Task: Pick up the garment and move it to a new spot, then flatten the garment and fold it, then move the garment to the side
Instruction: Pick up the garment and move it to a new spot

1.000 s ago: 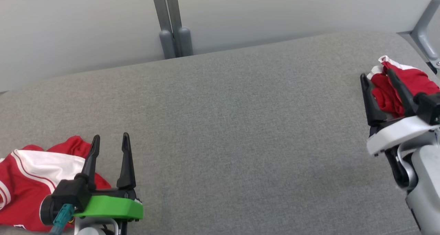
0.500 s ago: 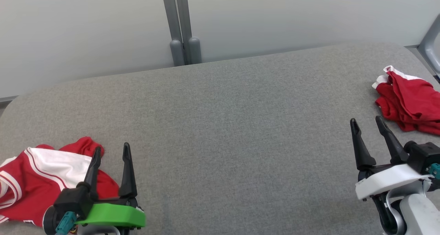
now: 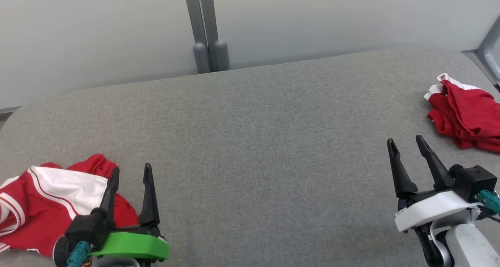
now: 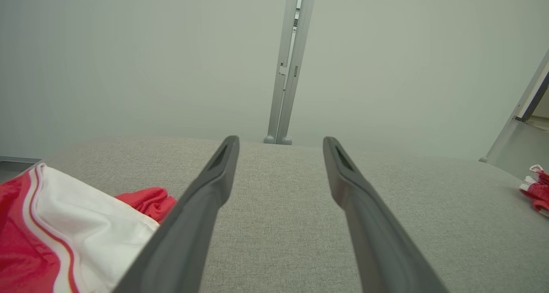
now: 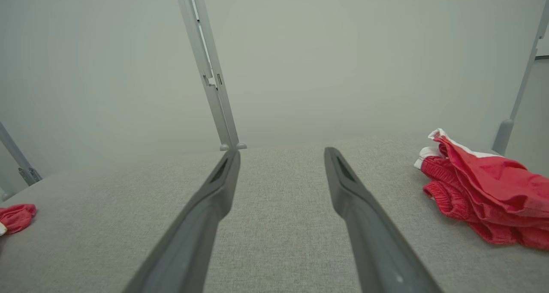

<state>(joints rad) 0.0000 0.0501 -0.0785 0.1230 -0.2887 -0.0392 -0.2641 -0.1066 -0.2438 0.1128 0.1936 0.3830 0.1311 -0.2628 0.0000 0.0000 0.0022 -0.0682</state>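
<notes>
Your left gripper [image 3: 131,167] stands open and empty, low over the tabletop [image 3: 254,142]. The crumpled red-and-white garment [image 3: 43,204] lies just beside its left finger. Your right gripper [image 3: 405,139] is spread wide too and holds nothing. A folded stack of red-and-white cloth [image 3: 465,114] lies apart from it, near the tabletop's right edge. Nothing is grasped, so this looks like the pick-up step. Next, swing the left gripper over the near garment, settle onto a raised fold, and close.
</notes>
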